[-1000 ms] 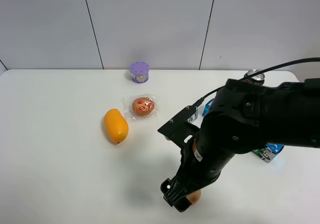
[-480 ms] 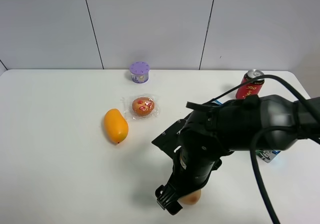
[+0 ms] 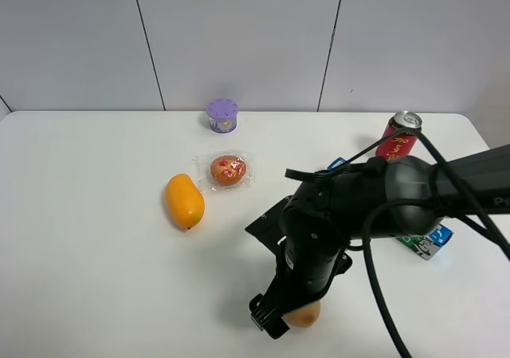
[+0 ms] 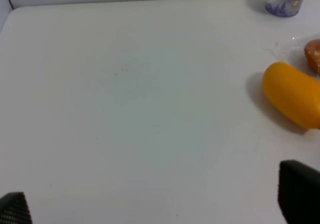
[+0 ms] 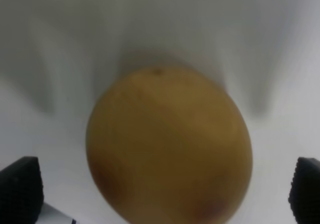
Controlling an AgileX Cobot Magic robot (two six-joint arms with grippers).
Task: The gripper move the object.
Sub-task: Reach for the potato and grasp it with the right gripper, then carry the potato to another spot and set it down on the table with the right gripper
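Observation:
The tan potato-like object point(image 3: 306, 316) lies on the white table point(image 3: 96, 238) near the front edge. It is half hidden under my right gripper point(image 3: 285, 314). In the right wrist view the object point(image 5: 169, 146) fills the middle. It sits between the two black fingertips point(image 5: 20, 188) of the right gripper point(image 5: 163, 189), with a gap on each side, so the gripper is open around it. My left gripper point(image 4: 156, 204) is open and empty over bare table, and its arm does not show in the exterior view.
An orange mango point(image 3: 184, 201) and a plastic-wrapped red-patterned cake point(image 3: 228, 170) lie left of centre. A purple cup point(image 3: 222, 115) stands at the back. A red can point(image 3: 401, 137) and a blue-green carton point(image 3: 426, 242) are on the right. The mango point(image 4: 292, 94) is well away from my left gripper.
The right arm has swung and shifted a little to the left, uncovering the red can. Its gripper has come down to the object, which has barely moved.

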